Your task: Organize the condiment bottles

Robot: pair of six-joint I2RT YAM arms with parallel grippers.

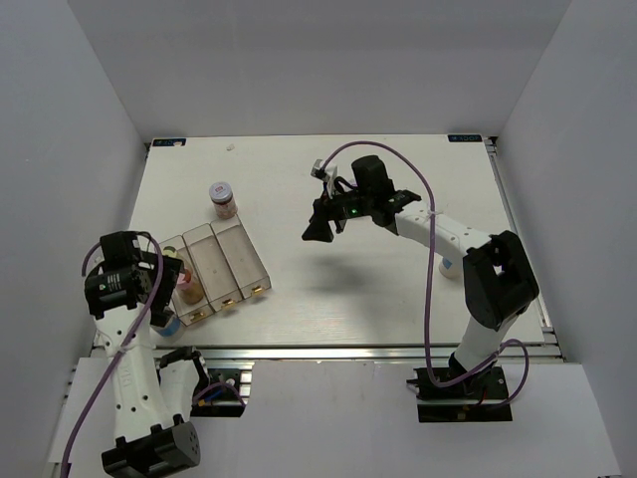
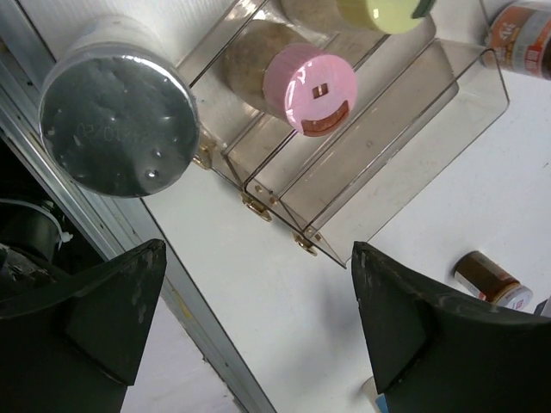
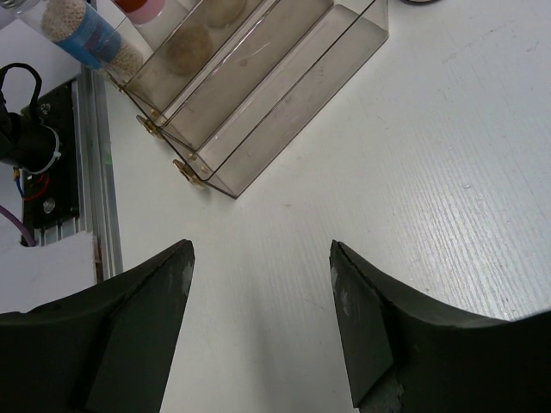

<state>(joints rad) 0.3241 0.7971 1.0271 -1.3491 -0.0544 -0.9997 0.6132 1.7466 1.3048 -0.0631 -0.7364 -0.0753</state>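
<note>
Probably light, rigid and slick, the silver-lidded jar (image 2: 116, 120) at upper left suits a grip across its body; left claw (image 2: 258, 258) and right claw (image 3: 263, 254) gape empty.

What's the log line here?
left claw open | right claw open | tray: pink-lid jar, yellow-lid jar in one bay

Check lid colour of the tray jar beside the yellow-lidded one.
Pink lid, clearest in the left wrist view.

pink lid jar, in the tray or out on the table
In: the pink-lid jar sits between the walls of the clear tray's end compartment.
</note>
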